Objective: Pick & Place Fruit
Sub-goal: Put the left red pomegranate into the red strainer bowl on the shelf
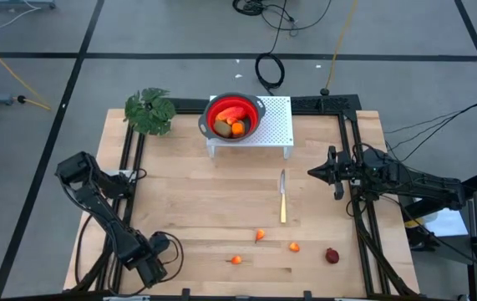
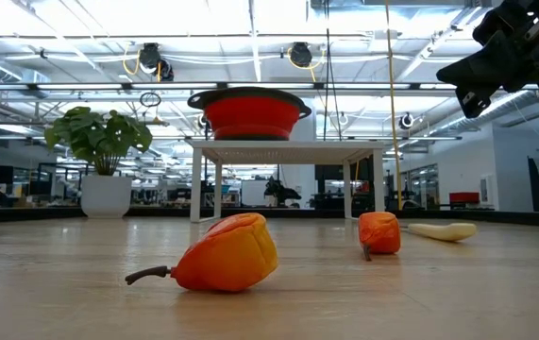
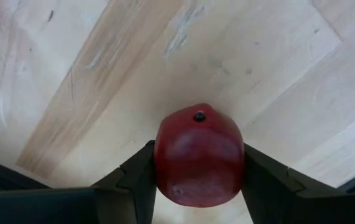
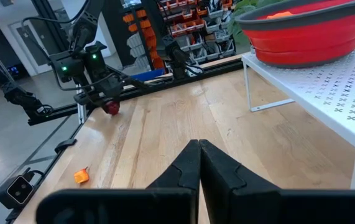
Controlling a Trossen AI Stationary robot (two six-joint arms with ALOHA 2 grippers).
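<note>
My left gripper (image 1: 150, 269) stands at the table's near left corner, pointing down, shut on a dark-red fruit (image 3: 199, 162). The high view hides that fruit under the gripper; the right wrist view shows it (image 4: 110, 107) below the fingers. Three small orange fruits (image 1: 260, 235) (image 1: 236, 260) (image 1: 294, 247) and another dark-red one (image 1: 332, 256) lie on the wood near the front edge. A red bowl (image 1: 255, 111) with fruit in it sits on a white stand (image 1: 276, 121). My right gripper (image 1: 312, 172) waits shut at the right side, held above the table. My left gripper pinches the dark-red fruit between its two fingers, one on each of its opposite sides (image 3: 160, 165). The fingers come from above, pointing down. The fruit's stem end (image 3: 199, 116) faces away from the wrist, and in the right wrist view the fruit sits at table level.
A slim knife (image 1: 283, 196) lies mid-table, pointing toward the stand. A leafy green plant (image 1: 149, 110) stands at the far left corner. Black rails (image 1: 363, 226) run along the table's left and right sides. Bare wood lies between the knife and the left arm.
</note>
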